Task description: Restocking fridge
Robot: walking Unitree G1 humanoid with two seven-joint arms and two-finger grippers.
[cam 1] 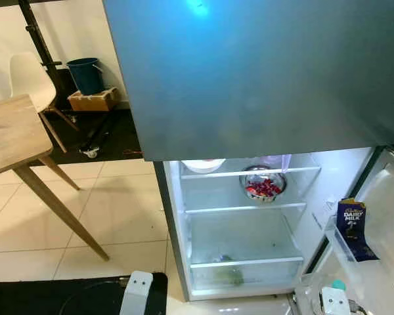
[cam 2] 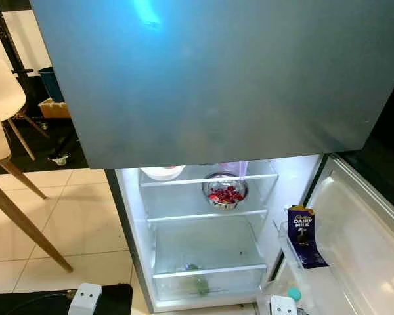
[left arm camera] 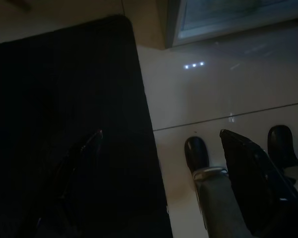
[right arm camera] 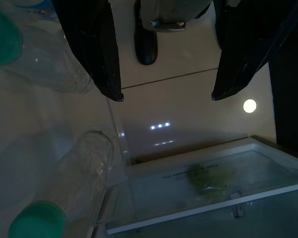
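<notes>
A pale tiled kitchen floor (cam 1: 111, 216) runs up to an open fridge (cam 1: 243, 223), its lower compartment lit. Low beside the door, the right gripper (right arm camera: 166, 94) hangs with its two fingers spread, holding nothing, above two clear green-capped bottles (right arm camera: 64, 193) in the door bin. The left gripper (left arm camera: 161, 144), also spread and empty, hangs over one black mat (left arm camera: 64, 124). Inside: one bowl of red food (cam 1: 263, 187), one white dish (cam 1: 203, 165), greens in the crisper drawer (cam 1: 246, 270). One chocolate bar (cam 1: 353, 226) stands in the door shelf. One wooden table (cam 1: 13, 134) and one white chair (cam 1: 29, 79) stand to the left.
</notes>
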